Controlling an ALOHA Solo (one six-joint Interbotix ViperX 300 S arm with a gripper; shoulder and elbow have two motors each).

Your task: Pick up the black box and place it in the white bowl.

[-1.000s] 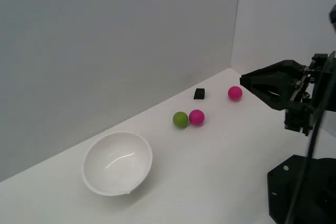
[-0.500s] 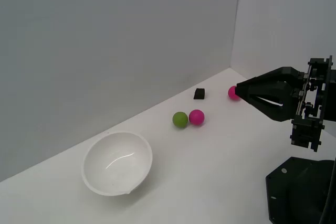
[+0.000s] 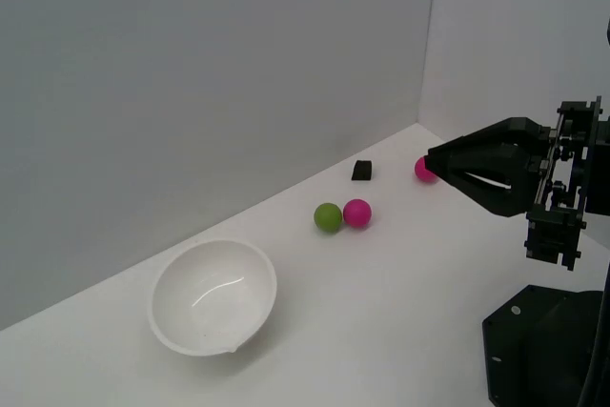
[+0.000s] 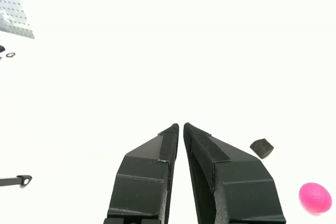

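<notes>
The hand is closed and holds nothing: in the wrist view its two black fingers come together, with only a thin line between them at the tips. In the exterior view the hand reaches in from the exterior view's right and is above the tabletop, not touching it. Its tips are in front of a pink ball, so part of this ball is hidden; I cannot tell if they touch it.

The black box lies on the tabletop near the back wall, toward the exterior view's left from the hand's tips and apart from them. In the wrist view the black box is just beside one finger, and a pink ball is a little farther on the same side.

Farther from the hand, a second pink ball and a green ball stand side by side, touching or almost touching, in front of the black box. The white bowl is well apart from all of them, at the exterior view's left, and it leans so that its hollow is turned partly toward the camera. Inside it I see only white surface with a reflection. The black base of the robot is at the lower corner on the exterior view's right.
</notes>
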